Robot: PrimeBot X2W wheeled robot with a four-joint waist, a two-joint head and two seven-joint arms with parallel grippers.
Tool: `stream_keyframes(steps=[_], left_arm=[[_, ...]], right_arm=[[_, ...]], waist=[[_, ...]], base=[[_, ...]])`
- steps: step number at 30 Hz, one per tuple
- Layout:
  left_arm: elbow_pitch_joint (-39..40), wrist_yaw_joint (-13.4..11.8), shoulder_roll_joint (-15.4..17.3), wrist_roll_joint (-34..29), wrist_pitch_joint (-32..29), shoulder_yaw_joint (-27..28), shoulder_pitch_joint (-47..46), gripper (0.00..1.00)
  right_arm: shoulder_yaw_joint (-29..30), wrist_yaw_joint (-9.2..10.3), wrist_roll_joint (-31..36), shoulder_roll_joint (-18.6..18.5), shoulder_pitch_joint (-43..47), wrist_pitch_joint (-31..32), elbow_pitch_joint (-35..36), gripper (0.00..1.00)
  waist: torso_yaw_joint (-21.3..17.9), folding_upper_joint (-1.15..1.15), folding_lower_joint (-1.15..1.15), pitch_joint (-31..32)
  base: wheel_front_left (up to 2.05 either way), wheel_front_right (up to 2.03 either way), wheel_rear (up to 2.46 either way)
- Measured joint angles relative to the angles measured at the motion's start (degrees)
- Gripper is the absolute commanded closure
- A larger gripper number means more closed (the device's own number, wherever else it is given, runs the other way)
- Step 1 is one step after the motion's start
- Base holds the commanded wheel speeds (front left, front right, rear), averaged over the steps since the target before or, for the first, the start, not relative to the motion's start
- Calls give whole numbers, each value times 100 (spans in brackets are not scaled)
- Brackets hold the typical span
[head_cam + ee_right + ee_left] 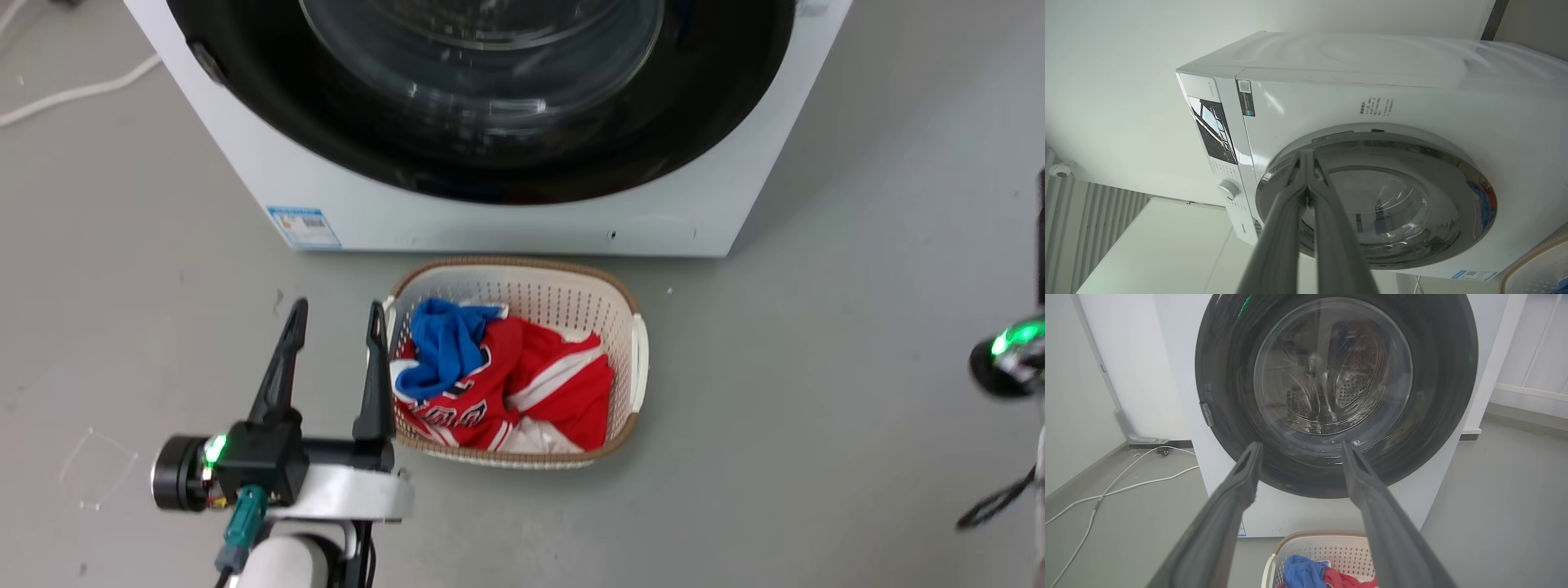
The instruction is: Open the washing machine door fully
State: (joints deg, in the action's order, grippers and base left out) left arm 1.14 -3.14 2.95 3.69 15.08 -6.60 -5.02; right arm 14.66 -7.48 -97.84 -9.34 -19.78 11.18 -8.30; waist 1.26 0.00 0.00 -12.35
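The washing machine door (286, 122) is a glossy black ring around a bulging clear glass bowl, and it stands slightly ajar from the white washer (490, 220). My left gripper (336, 317) hovers low in front of the washer, left of the basket, open and holding nothing. Its wrist view looks straight at the door (1224, 375), the open left gripper (1301, 446) level with the lower glass. A small latch piece (1206, 413) sits on the door's left rim. My right gripper (1306, 157) is shut on nothing, its tips over the rim of the door (1470, 188); contact is unclear.
A white perforated laundry basket (522, 273) with red and blue clothes (506, 376) stands on the grey floor right before the washer. White cables (1126, 486) trail on the floor to the washer's left. A control knob (1227, 190) sits on the washer's panel. My right wrist (1008, 359) is at the frame's right edge.
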Motion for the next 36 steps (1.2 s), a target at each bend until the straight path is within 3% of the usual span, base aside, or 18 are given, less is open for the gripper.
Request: stream_keyframes(steps=[18, 25, 36], left_arm=[[369, -31, -1, 1, -1, -175, -1248, 0], [419, -76, 0, 25, -1, -233, -1392, 0], [427, -149, -1, 121, -1, -346, -1441, 0]], right_arm=[[-454, 0, 501, -1029, -3361, 949, -1546, 100], [-829, 0, 778, -1263, -4127, 1296, -1890, 100], [-1314, 0, 1080, -1318, -4871, 1691, -2132, 100]], waist=[[344, 0, 1, -1948], [505, 0, 1, -2320], [633, 0, 0, -2564]], base=[[0, 0, 0], [0, 0, 0], [0, 0, 0]])
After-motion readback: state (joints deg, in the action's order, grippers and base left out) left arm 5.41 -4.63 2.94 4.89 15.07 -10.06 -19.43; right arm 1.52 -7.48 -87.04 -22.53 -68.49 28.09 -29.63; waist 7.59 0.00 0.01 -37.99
